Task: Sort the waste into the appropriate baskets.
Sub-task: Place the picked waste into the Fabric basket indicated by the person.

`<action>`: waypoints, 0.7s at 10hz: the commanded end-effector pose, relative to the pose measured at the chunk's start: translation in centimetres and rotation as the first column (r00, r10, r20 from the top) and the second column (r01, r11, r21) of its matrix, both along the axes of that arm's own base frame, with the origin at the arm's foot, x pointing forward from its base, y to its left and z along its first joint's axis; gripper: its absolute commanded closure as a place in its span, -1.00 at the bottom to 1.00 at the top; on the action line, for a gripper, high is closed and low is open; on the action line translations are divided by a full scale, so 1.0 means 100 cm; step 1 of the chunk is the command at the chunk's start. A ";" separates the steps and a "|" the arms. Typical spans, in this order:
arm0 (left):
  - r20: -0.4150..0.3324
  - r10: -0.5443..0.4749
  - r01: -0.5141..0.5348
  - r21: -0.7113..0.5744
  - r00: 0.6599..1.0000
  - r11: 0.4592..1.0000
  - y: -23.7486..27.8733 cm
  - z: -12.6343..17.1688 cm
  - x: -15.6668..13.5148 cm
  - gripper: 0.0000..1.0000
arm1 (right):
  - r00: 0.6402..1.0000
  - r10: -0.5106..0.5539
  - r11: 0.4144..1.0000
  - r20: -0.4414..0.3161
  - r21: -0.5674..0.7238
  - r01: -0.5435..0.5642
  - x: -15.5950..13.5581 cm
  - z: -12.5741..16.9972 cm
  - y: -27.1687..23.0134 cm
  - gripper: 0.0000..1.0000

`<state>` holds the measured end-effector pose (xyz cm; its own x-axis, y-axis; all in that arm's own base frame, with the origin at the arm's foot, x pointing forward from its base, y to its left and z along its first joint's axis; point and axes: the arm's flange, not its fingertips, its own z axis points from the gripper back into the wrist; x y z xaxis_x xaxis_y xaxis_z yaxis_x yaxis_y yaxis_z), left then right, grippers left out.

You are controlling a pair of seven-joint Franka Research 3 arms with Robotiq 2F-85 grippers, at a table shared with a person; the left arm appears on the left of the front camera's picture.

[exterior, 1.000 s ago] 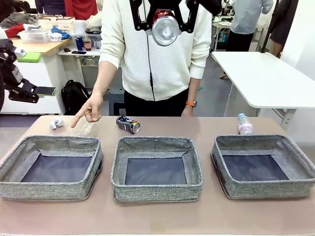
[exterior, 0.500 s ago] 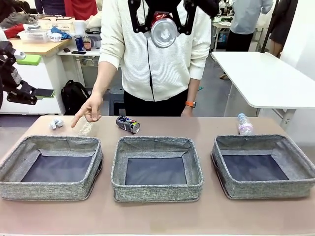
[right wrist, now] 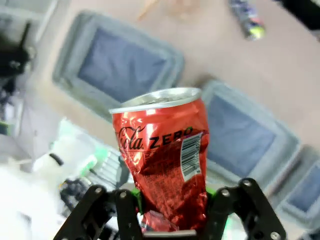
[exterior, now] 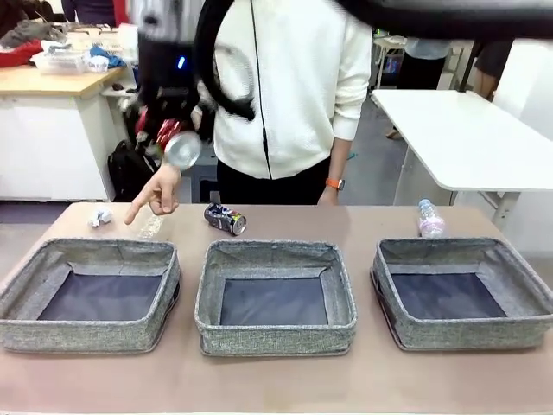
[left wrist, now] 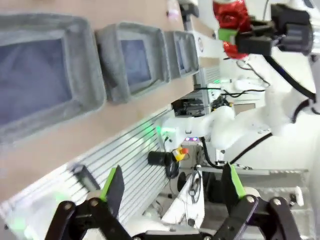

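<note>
My right gripper (exterior: pixel 175 141) is shut on the dented red soda can (exterior: pixel 180 147), which hangs in the air over the table's far left, just above the person's pointing hand (exterior: pixel 155 195). In the right wrist view the red can (right wrist: pixel 162 150) stands upright between my green pads (right wrist: pixel 136 199), high over the baskets (right wrist: pixel 117 70). Three grey baskets (exterior: pixel 91 255) (exterior: pixel 275 252) (exterior: pixel 458 251) stand in a row. Behind them lie a dark blue can (exterior: pixel 225 218), a white paper wad (exterior: pixel 99 216), a clear bottle (exterior: pixel 150 226) and a pink-labelled bottle (exterior: pixel 429 218). My left gripper (left wrist: pixel 172 186) is open and holds nothing.
The person stands at the far edge behind the middle basket, with one finger pointing down near the clear bottle. My right arm (exterior: pixel 449 13) spans the top of the front view. A white table (exterior: pixel 467 138) stands at the back right.
My right gripper has swung the red can from high over the middle basket leftward and lower, to above the pointing hand. The left arm has left the front view.
</note>
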<state>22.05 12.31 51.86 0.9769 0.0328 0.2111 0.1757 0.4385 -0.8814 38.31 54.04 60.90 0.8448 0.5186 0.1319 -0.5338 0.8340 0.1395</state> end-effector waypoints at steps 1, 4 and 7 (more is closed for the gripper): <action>0.010 0.096 -0.096 -0.037 0.995 0.995 0.025 0.005 -0.017 -1.00 | 0.981 0.181 0.982 -0.068 -0.033 -0.183 0.018 -0.006 0.045 0.78; -0.003 0.046 -0.046 -0.005 0.999 0.999 0.020 0.000 -0.014 -1.00 | 0.979 0.190 0.982 -0.067 -0.008 -0.191 -0.004 -0.041 0.042 0.78; -0.003 0.046 -0.046 -0.005 0.999 0.999 0.020 0.000 -0.014 -1.00 | 0.867 0.481 0.848 -0.132 -0.178 -0.498 -0.001 -0.066 0.075 0.78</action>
<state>20.88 14.13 51.88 0.9735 0.0768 0.2155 0.1617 0.4354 -0.8856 37.25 58.78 55.18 0.6315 0.7754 0.0022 -0.7679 0.6249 0.1410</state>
